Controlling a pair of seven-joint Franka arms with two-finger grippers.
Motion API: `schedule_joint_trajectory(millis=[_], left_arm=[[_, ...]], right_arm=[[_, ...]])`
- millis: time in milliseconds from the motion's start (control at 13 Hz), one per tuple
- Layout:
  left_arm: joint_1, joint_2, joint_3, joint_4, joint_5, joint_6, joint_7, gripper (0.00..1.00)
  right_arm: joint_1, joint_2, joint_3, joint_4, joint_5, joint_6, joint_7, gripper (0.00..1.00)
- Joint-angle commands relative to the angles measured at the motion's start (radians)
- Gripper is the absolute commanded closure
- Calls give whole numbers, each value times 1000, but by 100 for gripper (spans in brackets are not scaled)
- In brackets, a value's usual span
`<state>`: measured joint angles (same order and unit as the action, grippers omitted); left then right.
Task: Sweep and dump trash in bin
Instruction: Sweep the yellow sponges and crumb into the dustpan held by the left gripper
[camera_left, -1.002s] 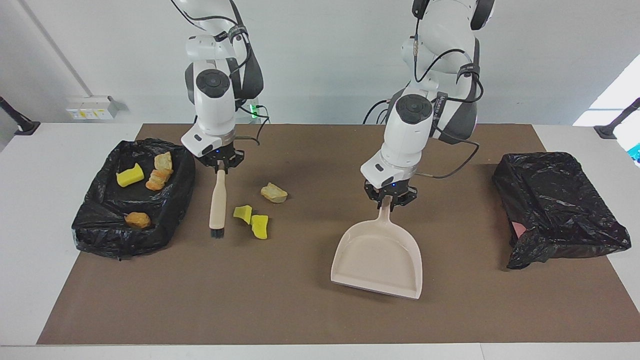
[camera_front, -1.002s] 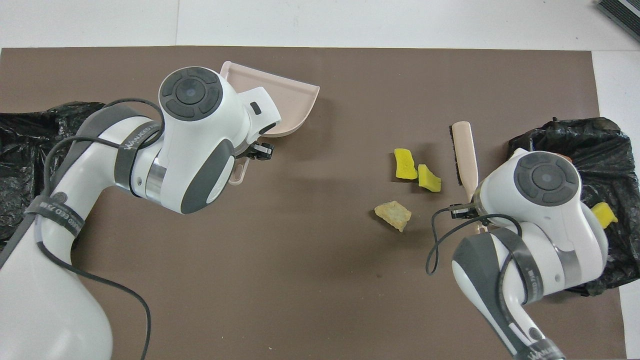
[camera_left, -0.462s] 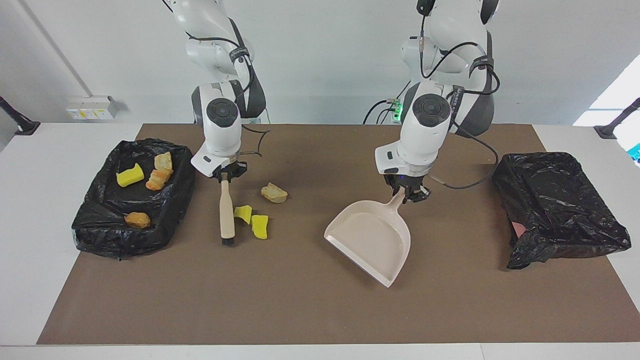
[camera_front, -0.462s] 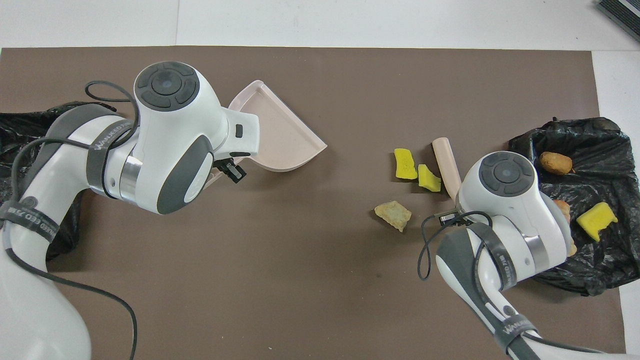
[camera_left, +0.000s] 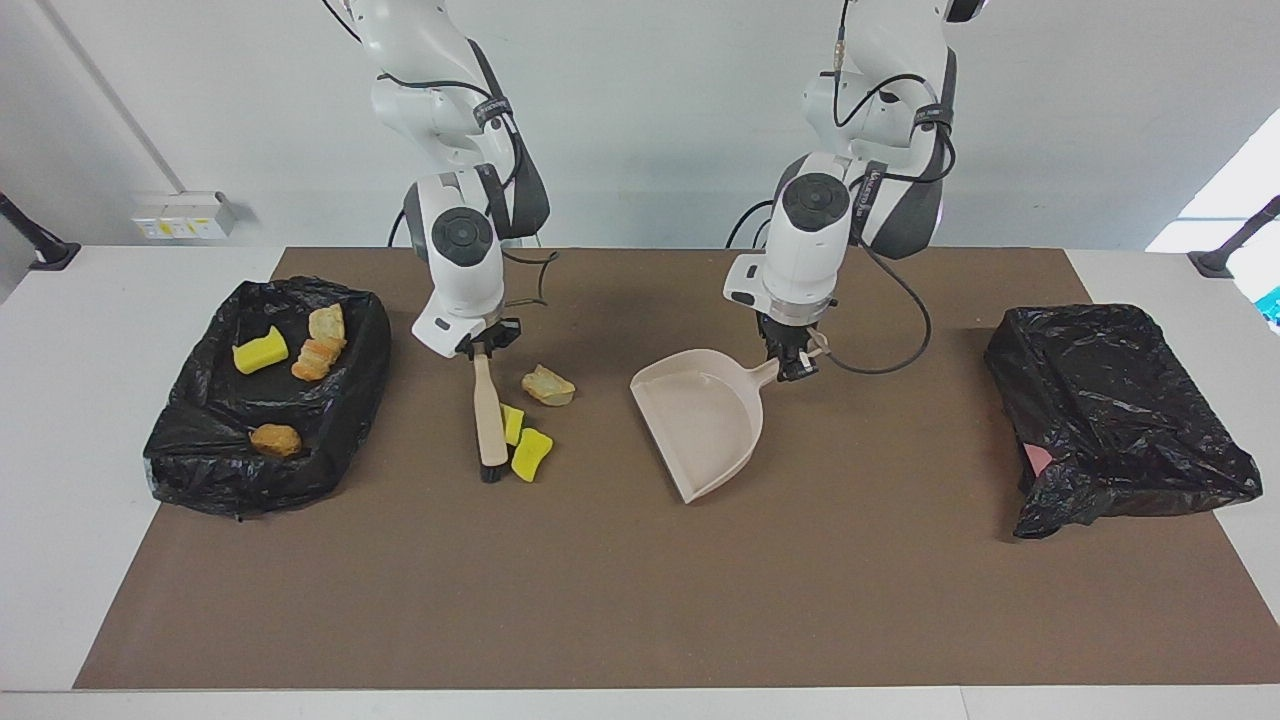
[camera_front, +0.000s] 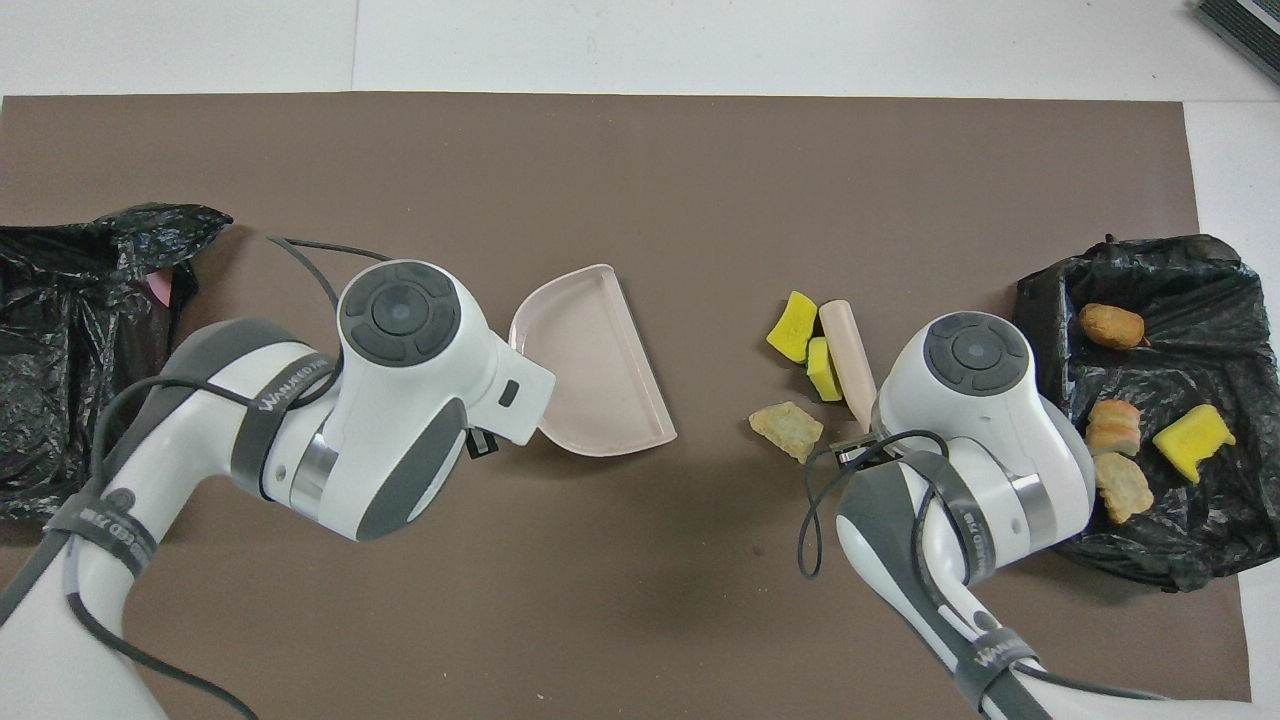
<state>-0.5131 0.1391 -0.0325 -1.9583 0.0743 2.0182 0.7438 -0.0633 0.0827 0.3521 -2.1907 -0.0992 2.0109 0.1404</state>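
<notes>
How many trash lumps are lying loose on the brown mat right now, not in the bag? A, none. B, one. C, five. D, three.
D: two yellow lumps lie against the brush, and a beige lump sits nearer the robots on the mat.

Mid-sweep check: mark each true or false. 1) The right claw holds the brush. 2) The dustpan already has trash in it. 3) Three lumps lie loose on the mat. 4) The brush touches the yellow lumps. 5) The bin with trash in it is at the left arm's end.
1) True: the right claw is shut on the brush handle.
2) False: the dustpan, held by the left claw, is empty.
3) True: two yellow lumps and a beige lump lie on the mat.
4) True: the brush lies against them.
5) False: the bin holding four lumps is at the right arm's end.
</notes>
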Motion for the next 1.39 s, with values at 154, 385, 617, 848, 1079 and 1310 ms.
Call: schedule_joint_trajectory(millis=[154,385,617,848,1079,1310], left_arm=[[-114,-59,10,-123,33,97,-16,100],[-175,-43,8,-134,33,131,-156,100],[-176,-38,8,-145,32,180,-165,100],[-166,-38,8,-165,32,234,-165,100],[-144,-30,8,-168,32,287,-137,100],[-119,-16,8,-165,18,307,-63,100]], right_arm=[[39,28,5,-3,246,54,-30,100],[100,68,7,24,278,108,-32,100],[103,101,7,97,500,92,-112,100],[79,22,-8,190,535,-89,-107,100],[-12,-78,-8,204,431,-196,-108,100],[-10,-69,-4,180,196,-173,-98,100]])
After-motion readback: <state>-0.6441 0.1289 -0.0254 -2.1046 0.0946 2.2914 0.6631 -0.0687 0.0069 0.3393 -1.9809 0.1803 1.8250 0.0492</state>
